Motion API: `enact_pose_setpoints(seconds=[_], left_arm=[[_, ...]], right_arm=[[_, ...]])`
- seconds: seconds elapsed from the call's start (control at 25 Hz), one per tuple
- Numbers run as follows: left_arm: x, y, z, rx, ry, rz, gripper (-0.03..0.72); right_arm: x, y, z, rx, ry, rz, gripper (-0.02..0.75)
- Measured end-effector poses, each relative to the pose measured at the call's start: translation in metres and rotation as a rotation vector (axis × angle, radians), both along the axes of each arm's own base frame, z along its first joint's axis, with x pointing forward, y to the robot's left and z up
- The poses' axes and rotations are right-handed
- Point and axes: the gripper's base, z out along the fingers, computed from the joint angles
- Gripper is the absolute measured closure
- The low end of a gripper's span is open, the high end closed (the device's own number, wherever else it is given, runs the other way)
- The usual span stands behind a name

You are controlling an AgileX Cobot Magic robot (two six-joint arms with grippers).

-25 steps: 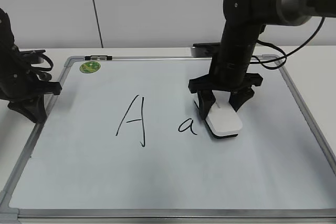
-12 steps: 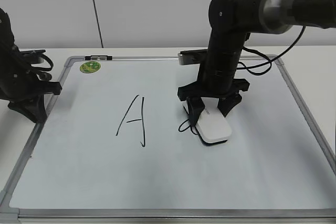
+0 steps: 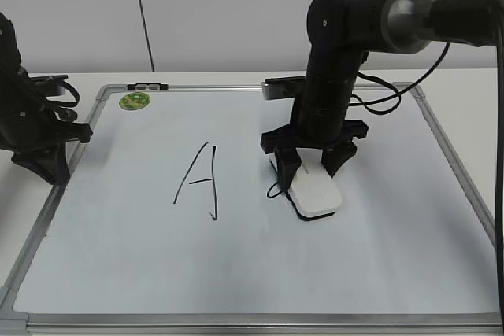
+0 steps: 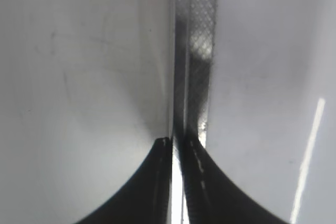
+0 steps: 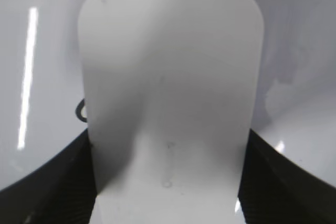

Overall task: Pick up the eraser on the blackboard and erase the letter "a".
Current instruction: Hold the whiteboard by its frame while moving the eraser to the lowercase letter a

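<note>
Two arms share a white table (image 3: 472, 88) set against a plain pale wall (image 3: 236, 13) with a thin dark vertical seam. Nearly all of the tabletop is taken by the blackboard (image 3: 118, 249), a glossy white board in a silver-grey frame with a round green sticker (image 3: 135, 101) near its far left corner. A tall black capital "A" (image 3: 201, 181) is drawn left of the middle. The right gripper (image 3: 309, 164) stands on the board, its two dark fingers clamped on either side of the eraser (image 3: 315, 194), which lies flat on the surface just right of the capital. The eraser covers most of the letter "a" (image 3: 274, 191); only a small black curl shows at its left edge, seen also in the right wrist view (image 5: 81, 112). The left gripper (image 4: 176, 148) sits at the board's left frame, its jaws drawn almost together with only a thin slit between them, and nothing can be made out in that slit. The left wrist view is blurred.
</note>
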Motion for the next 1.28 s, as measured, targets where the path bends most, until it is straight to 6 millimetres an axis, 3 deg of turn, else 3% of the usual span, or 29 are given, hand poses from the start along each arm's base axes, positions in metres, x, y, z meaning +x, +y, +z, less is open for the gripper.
enact_pose_setpoints(seconds=[0.28,0.44,0.68,1.28], left_arm=[[0.0,0.0,0.0,0.0,0.0,0.0,0.633],[0.0,0.0,0.0,0.0,0.0,0.0,0.633],[0.0,0.0,0.0,0.0,0.0,0.0,0.633],[0.0,0.0,0.0,0.0,0.0,0.0,0.633]], right_arm=[[-0.017,0.033,-0.001,0.008,0.001,0.083,0.213],[-0.02,0.04,-0.001,0.008,0.001,0.099,0.213],[-0.02,0.039,-0.001,0.008,0.0,0.097,0.213],[-0.004,0.013,-0.001,0.075,0.031,-0.011,0.213]])
